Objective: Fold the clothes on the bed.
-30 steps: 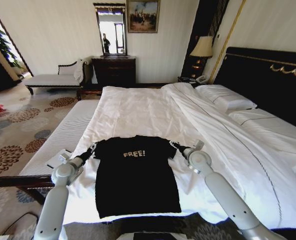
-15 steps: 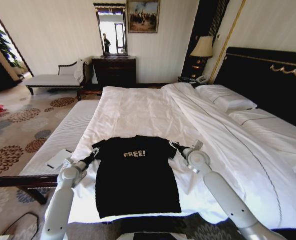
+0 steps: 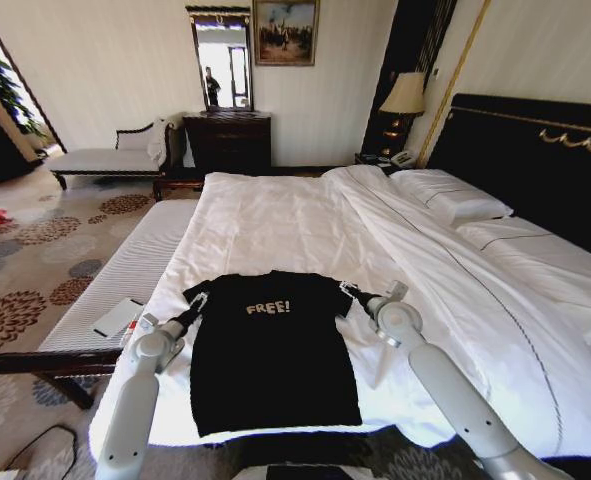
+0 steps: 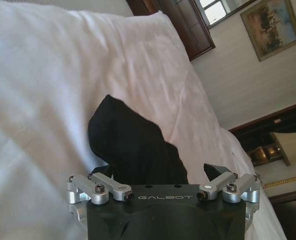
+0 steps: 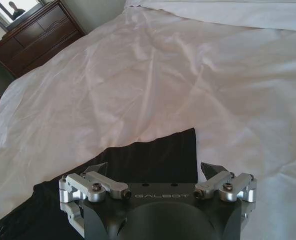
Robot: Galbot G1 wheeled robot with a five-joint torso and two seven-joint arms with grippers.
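- T-shirt (image 3: 272, 350) flat on bed (image 3: 305, 225), near foot edge
- left hand (image 3: 197, 303) at its left sleeve, right hand (image 3: 348, 292) at right sleeve
- pillows (image 3: 450, 195) far right, by headboard (image 3: 535, 150)

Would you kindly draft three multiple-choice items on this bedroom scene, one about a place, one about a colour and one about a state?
1. Where does the black T-shirt lie?
A. on the chaise bench
B. on the white bed, near its foot
C. on the carpet

2. What colour is the "FREE!" lettering?
A. white
B. red
C. green

3. How do the left gripper and right gripper stand?
A. both shut on a pillow
B. one open, one shut
C. both open, one at each sleeve

Answers: 1 B, the shirt lies flat on the sheets; 2 A, pale letters on black cloth; 3 C, each wrist view shows spread fingers over a sleeve.
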